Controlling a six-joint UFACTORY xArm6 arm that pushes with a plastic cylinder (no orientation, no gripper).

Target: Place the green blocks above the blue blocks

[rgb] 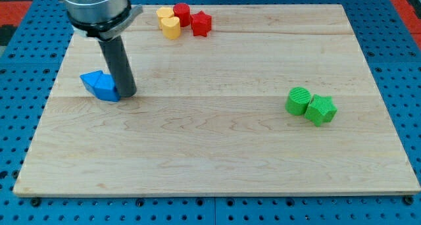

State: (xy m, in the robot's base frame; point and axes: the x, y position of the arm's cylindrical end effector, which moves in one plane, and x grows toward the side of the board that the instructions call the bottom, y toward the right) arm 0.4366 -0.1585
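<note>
Two green blocks lie together at the view's right: a green cylinder (299, 100) and, touching its right side, a green angular block (321, 110). Blue blocks (100, 85) lie at the view's left as one clump; I cannot tell how many. My tip (127, 93) rests on the board, touching the right side of the blue clump. The dark rod rises from it toward the view's top left.
At the view's top, a yellow heart-shaped block (169, 22), a red cylinder (181, 14) and a red angular block (201, 24) sit bunched near the wooden board's (217, 152) far edge. A blue pegboard surface surrounds the board.
</note>
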